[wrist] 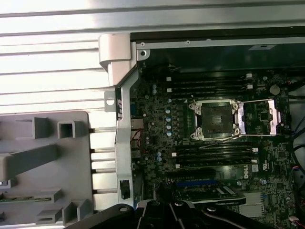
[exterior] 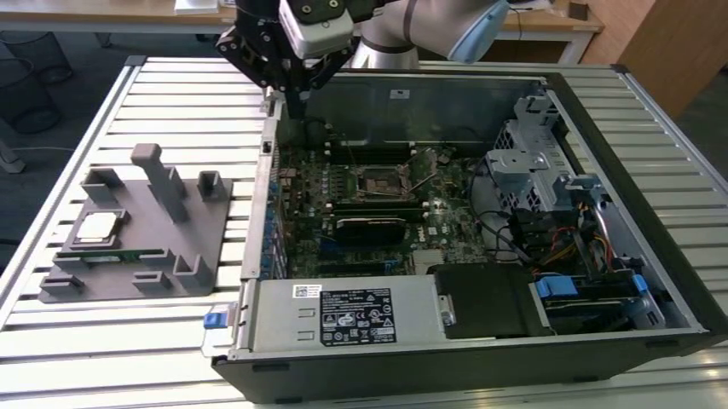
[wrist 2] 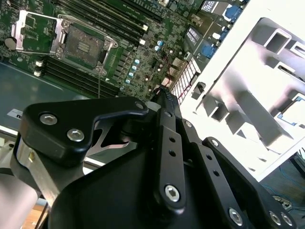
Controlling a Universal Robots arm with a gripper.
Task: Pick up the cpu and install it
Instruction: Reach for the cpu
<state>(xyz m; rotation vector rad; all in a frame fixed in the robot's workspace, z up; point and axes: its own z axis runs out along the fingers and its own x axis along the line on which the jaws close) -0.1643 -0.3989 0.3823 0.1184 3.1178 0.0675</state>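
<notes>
In the exterior view the gripper [exterior: 298, 100] hangs over the back edge of the open computer case [exterior: 592, 111], its fingers drawn together on nothing. The cpu [exterior: 97, 227] lies flat on the grey tray [exterior: 153, 256] on the bench [exterior: 170, 94], well apart from the gripper, toward the exterior view's left, just beside the green memory stick [exterior: 108, 254]. The step in hand looks like the reach for the chip. Done well, it would mean spreading the fingers before descending, coming down square over the chip clear of the tray's upright blocks, gripping its edges and keeping it level.

The second wrist view gives what the exterior view cannot: the fingers [wrist 2: 167, 143] meeting at their tips, with the motherboard socket [wrist 2: 83, 47] beyond them.

The first wrist view looks straight down on the socket [wrist: 217, 117]. Its metal frame [wrist: 257, 117] is swung open and the seat is bare, a detail too small to read from the exterior view.
</notes>
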